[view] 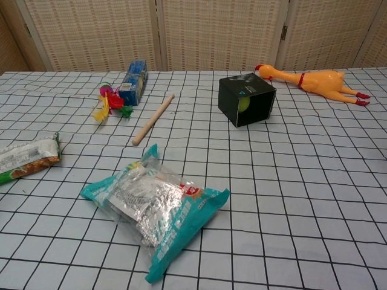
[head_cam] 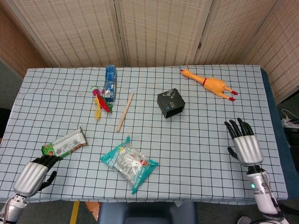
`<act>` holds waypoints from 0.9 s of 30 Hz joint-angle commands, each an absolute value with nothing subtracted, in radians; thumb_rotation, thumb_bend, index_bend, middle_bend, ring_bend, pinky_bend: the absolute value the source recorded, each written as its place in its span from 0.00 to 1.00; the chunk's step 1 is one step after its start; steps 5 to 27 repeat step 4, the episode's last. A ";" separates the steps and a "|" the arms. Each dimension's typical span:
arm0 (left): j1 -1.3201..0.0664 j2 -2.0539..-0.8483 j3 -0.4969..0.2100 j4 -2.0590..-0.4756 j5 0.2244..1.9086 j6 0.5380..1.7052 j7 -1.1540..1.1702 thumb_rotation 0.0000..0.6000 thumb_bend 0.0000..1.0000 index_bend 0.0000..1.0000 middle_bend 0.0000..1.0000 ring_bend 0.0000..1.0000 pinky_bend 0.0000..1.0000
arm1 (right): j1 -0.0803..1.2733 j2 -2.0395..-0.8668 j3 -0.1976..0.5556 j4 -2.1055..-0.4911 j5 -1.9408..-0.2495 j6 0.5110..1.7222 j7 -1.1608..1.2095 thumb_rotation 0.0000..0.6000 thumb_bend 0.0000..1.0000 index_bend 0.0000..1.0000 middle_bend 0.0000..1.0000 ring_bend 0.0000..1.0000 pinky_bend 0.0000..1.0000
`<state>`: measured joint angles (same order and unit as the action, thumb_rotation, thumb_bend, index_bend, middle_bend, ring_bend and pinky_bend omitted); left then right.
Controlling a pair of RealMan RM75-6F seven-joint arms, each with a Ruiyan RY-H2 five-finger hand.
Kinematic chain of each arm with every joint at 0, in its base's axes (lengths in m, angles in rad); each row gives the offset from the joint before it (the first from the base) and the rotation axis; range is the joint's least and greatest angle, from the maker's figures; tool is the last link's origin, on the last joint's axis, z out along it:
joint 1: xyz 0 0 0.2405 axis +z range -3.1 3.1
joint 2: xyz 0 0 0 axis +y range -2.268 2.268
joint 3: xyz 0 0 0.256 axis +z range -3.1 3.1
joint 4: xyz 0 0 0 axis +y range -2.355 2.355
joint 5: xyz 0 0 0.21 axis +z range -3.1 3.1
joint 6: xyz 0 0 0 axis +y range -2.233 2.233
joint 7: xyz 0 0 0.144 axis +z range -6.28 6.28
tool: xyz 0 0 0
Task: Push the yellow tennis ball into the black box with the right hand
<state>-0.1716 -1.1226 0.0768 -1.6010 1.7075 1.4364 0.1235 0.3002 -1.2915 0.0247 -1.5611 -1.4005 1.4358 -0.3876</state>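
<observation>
Fingers spread on the right robot hand (head_cam: 244,143), holding nothing.

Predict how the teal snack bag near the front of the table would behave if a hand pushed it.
The teal snack bag looks crinkled and puffy, so it would probably crumple before sliding. It seems light for its size. Lying flat on the checked tablecloth, it should not roll.

The tennis ball (view: 243,104) sits inside the box (view: 246,99); the rubber chicken (view: 311,80) lies at its two o'clock, the stick (view: 153,119) at nine.
</observation>
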 commanded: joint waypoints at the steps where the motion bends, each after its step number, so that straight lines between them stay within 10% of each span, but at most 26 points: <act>1: -0.170 -1.123 0.076 -1.601 1.708 1.439 0.124 1.00 0.50 0.28 0.31 0.29 0.52 | 0.271 -1.273 0.006 -1.580 -1.422 1.454 -0.367 1.00 0.12 0.09 0.09 0.00 0.12; 27: -0.169 -1.122 0.077 -1.601 1.709 1.439 0.124 1.00 0.50 0.28 0.31 0.29 0.51 | 0.259 -1.275 0.008 -1.580 -1.428 1.461 -0.353 1.00 0.12 0.09 0.09 0.00 0.12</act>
